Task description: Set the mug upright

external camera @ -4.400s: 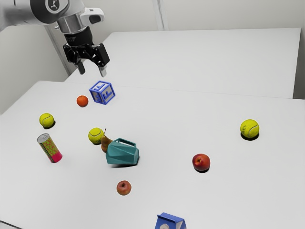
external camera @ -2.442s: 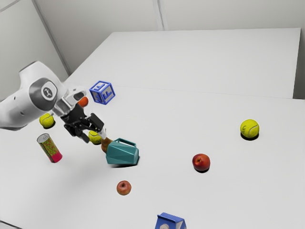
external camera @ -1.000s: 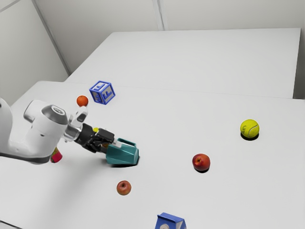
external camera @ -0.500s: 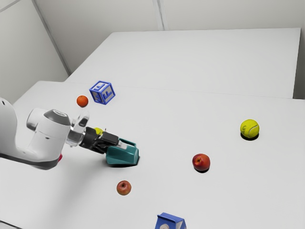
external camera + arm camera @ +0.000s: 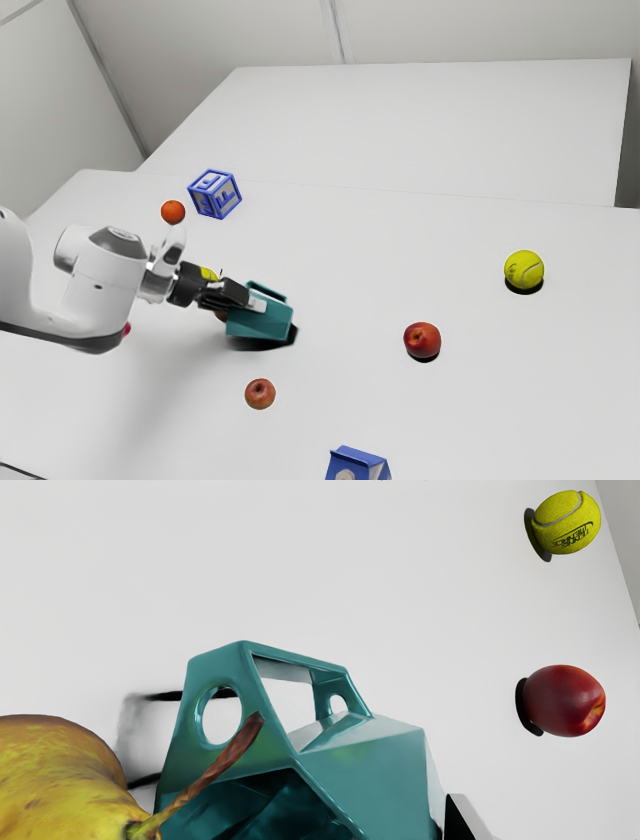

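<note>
The mug (image 5: 268, 323) is held sideways by the gripper (image 5: 254, 305), its spread unclear; a pear (image 5: 55, 775) is seen near the mug's mouth.

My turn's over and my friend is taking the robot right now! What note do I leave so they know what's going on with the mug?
Gripper: at the mug's open end; I can't tell whether it has a firm hold.
Mug: on its side, handle up, bottom pointing toward the exterior view's right. I can't tell whether it touches the table.
Done: the gripper is at the mug.
Left: make sure of the hold, turn the mug onto its bottom, let go.
Watch out: the pear is close to the open end, so turning might bump it.
</note>
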Available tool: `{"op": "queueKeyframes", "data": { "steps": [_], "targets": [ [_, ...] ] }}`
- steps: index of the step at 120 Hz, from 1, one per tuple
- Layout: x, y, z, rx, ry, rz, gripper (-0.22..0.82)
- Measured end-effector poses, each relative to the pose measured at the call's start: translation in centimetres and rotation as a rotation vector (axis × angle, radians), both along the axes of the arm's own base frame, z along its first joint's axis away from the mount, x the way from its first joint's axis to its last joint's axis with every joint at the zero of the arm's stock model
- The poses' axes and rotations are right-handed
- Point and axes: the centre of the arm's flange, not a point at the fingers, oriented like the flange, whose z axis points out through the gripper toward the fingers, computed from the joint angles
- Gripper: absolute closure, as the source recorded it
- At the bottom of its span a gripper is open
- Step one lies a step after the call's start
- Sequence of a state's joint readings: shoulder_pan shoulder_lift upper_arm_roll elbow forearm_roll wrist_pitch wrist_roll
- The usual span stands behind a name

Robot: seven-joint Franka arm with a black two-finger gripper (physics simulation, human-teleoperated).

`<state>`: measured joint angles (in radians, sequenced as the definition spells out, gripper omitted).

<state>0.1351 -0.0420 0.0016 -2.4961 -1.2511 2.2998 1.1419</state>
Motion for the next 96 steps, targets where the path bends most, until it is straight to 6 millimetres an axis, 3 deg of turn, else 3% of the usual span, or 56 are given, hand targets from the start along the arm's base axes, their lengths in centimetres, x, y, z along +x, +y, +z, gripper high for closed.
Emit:
{"op": "queueKeyframes", "data": {
  "steps": [30,96],
  "targets": [
    [0.2,-1.1,1.2,0.012,-0.043,-0.041,0.74],
    [0.4,-3.6,4.2,0.035,-0.124,-0.113,0.79]
  ]
}}
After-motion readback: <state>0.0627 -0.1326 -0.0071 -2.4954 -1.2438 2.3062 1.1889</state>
